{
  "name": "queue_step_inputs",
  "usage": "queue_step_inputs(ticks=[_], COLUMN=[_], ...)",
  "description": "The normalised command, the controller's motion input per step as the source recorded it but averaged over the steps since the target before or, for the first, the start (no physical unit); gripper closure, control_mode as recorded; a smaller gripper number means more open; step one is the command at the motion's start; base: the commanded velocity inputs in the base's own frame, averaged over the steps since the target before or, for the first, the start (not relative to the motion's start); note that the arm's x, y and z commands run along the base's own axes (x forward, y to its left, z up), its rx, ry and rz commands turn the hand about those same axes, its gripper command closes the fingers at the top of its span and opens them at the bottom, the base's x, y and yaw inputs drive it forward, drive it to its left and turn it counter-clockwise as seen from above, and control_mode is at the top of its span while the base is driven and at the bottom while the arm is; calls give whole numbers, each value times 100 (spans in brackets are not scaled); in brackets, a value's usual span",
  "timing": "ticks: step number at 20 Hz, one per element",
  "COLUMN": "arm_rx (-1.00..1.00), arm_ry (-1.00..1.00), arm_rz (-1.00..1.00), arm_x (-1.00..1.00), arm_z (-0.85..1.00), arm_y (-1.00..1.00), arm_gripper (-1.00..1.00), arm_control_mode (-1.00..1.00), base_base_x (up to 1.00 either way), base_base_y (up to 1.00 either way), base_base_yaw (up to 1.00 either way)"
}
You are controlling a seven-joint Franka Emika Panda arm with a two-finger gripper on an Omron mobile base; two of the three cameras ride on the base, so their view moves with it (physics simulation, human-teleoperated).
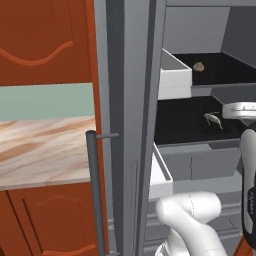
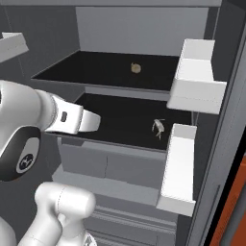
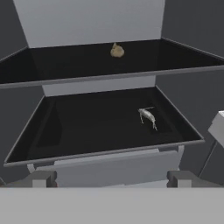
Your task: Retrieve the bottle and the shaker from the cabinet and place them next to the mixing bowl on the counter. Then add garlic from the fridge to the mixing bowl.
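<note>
Inside fridge (image 3: 183, 74), garlic (image 3: 117, 51) small and blurry, lower item (image 3: 148, 116) a small shrimp

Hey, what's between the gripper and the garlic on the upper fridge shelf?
In the hand view, the open gripper faces the fridge. Between it and the garlic lies the lower shelf, holding a small shrimp, then the upper shelf's front edge.

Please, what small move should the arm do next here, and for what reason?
Probably raise the claw and push it forward toward the upper shelf. The garlic lies there at the back, above where the hand now points. The fridge is open, the fingers stand wide apart and hold nothing. The grey item on the lower shelf seems something else.
</note>
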Motion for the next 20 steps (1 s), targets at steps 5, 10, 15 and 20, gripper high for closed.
queue_step_inputs(ticks=[5,10,15,20], arm_rx=[0,0,0,-1], arm_ry=[0,0,0,1], arm_rz=[0,0,0,0], arm_x=[0,0,0,0], arm_z=[0,0,0,0], arm_y=[0,0,0,0], arm_gripper=[-100,-100,-100,-100], arm_control_mode=[100,100,-100,-100], base_base_x=[0,0,0,0], base_base_y=[0,0,0,0], base_base_yaw=[0,0,0,0])
